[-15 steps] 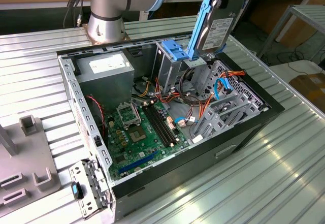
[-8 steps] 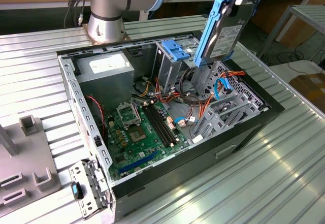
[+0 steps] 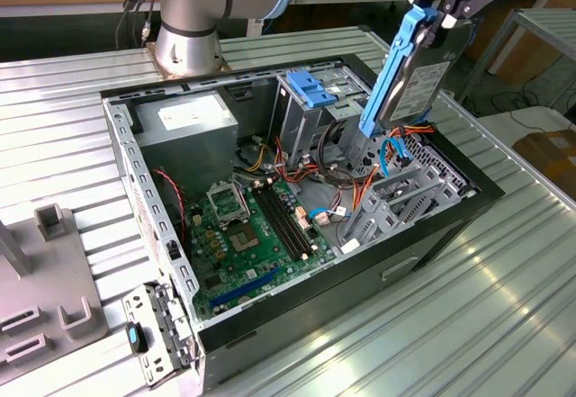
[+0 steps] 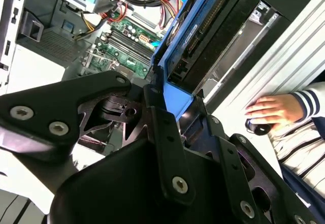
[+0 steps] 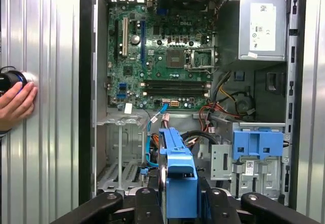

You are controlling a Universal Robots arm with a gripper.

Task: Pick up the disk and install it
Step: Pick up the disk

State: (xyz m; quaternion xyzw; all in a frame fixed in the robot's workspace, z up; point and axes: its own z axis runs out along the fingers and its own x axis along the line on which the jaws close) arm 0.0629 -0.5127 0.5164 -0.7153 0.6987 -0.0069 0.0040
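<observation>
The fingers [image 4: 165, 132] clamp the disk [image 3: 409, 82] at its top, their bases cut off in the exterior view. Dark, blue-railed, it hangs tilted over the computer case [image 3: 360, 275].

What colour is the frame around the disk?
Bright blue, around the dark disk in the gripper; clearest in the exterior view.

robotics lab/workshop, ribbed alu bench [image 3: 504, 325], opened pc case [image 3: 315, 305], arm base [image 3: 189, 28]

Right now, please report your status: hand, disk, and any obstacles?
Hand shut on disk. Disk in air, tilted, over the open case. Loose cables below it.
</observation>
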